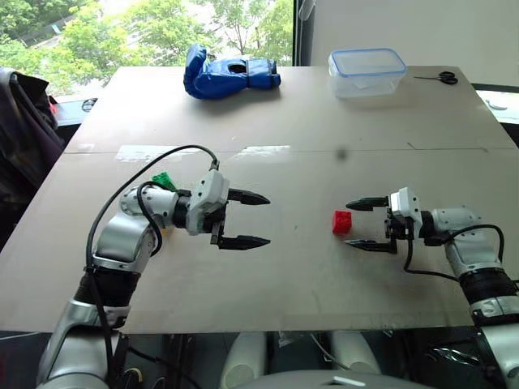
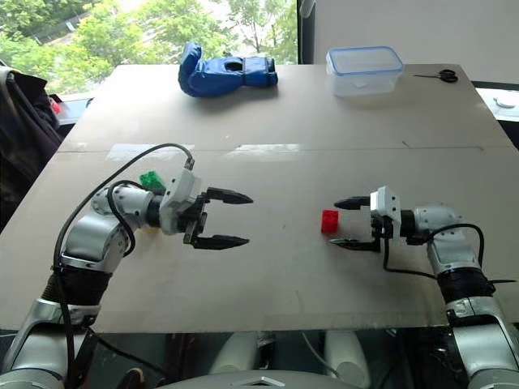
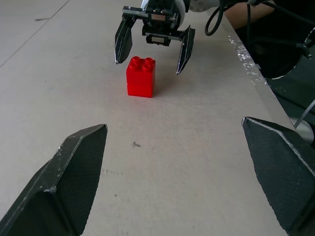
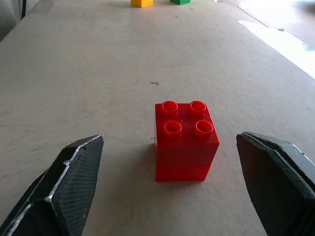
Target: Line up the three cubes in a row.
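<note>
While its fingers stand spread, the right tool (image 1: 362,223) sits just beside the upright red cube (image 1: 342,222) on the desk (image 1: 324,130), not touching; the left tool (image 1: 253,220) gapes too, well apart, with green cube (image 1: 164,180) and yellow cube (image 4: 141,3) beyond

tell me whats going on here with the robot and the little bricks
A two-armed robot is working at lining up toy cubes on a table. Its right end effector is open, with the red cube standing upright on the table just off its fingertips, not gripped. The left end effector is also open and holds nothing. The green cube sits behind the left arm, and the yellow cube lies next to it, so the red one is apart from the other two.
</note>
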`<action>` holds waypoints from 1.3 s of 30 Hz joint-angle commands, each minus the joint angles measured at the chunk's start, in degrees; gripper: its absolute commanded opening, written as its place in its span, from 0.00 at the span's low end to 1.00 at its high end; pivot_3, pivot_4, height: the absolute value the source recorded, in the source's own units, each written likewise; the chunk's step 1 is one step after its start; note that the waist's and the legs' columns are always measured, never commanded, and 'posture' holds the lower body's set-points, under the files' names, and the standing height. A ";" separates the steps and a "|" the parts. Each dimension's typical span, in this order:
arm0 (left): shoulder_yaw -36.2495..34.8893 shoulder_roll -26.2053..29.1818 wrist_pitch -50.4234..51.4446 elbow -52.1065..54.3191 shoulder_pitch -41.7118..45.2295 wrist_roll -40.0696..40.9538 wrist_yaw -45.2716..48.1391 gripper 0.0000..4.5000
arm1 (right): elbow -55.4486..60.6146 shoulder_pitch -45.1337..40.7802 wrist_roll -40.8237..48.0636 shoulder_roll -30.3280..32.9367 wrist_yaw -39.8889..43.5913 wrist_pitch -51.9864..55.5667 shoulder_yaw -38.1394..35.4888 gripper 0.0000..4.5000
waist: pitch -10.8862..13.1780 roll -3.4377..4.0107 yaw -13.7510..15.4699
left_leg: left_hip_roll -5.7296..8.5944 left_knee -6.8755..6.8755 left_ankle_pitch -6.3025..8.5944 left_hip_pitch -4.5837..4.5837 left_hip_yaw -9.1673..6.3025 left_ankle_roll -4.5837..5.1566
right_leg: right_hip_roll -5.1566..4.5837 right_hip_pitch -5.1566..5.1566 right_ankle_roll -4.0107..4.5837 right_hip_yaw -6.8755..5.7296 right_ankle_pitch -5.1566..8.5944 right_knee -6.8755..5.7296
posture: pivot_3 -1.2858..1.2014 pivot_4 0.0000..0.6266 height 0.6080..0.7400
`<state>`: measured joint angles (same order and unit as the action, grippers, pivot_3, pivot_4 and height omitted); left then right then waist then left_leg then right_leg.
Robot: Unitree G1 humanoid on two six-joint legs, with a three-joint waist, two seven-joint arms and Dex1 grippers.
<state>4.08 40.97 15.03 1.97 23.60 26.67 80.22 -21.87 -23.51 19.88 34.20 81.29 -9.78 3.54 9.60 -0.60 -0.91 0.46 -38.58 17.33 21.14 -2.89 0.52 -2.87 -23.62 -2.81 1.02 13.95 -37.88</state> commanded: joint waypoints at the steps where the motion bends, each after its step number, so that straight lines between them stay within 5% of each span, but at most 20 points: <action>1: -9.14 -1.77 0.18 4.86 -3.67 4.18 -8.23 1.00 | 17.05 5.98 8.57 4.31 -2.76 9.87 -6.05 0.99 | 0.01 0.02 0.11 | 0.00 0.00 0.00 0.03 -0.02 0.01 | -0.02 -0.02 0.00 -0.03 0.00 0.01 | 0.52 0.24 1.00; 8: -23.17 -6.41 7.28 15.65 -19.96 7.93 -27.33 1.00 | 41.96 13.35 18.95 2.92 -17.07 23.24 -9.84 0.99 | 0.00 0.01 -0.16 | -0.07 -0.02 0.10 -0.07 -0.13 0.14 | -0.25 0.04 -0.01 -0.01 -0.01 -0.08 | 0.52 0.24 1.00; 16: -32.25 -2.28 0.87 5.20 -23.80 3.59 -30.39 1.00 | 42.58 11.64 16.92 -0.23 -22.83 26.21 -6.42 0.99 | -0.04 -0.08 0.97 | 0.07 -0.01 0.09 -0.09 -0.22 0.14 | -0.13 0.14 0.01 -0.21 0.00 -0.04 | 0.52 0.24 1.00; 28: -28.78 -2.46 4.80 -1.84 -16.11 -2.46 -43.78 1.00 | 42.64 10.58 15.05 -1.16 -24.71 25.39 -6.48 0.99 | -0.04 -0.10 0.52 | 0.09 0.10 0.06 -0.04 -0.22 0.08 | -0.16 0.07 0.01 -0.22 -0.01 0.06 | 0.52 0.24 1.00; 33: -23.61 -2.93 15.82 4.75 -14.06 -5.35 -51.84 1.00 | 43.26 11.76 14.95 -0.76 -25.37 25.14 -7.66 0.99 | -0.04 -0.11 0.27 | 0.14 0.08 0.09 -0.04 -0.21 0.13 | -0.19 0.07 -0.01 -0.18 -0.01 0.05 | 0.52 0.24 1.00; 39: -26.76 -3.27 23.92 9.29 -13.94 -8.18 -61.79 1.00 | 43.92 12.58 15.48 -0.43 -26.03 25.33 -8.77 0.99 | -0.03 -0.13 -0.05 | 0.08 0.10 0.08 -0.04 -0.20 0.11 | -0.21 0.03 0.00 -0.13 -0.01 0.03 | 0.52 0.24 1.00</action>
<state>-19.78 37.17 37.25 8.99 9.44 19.68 21.49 19.71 -10.68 34.34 33.43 55.66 16.05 -3.31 9.57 -0.72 -0.96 0.54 -38.48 17.41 21.07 -3.07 0.62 -3.08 -23.59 -2.81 0.91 13.94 -37.88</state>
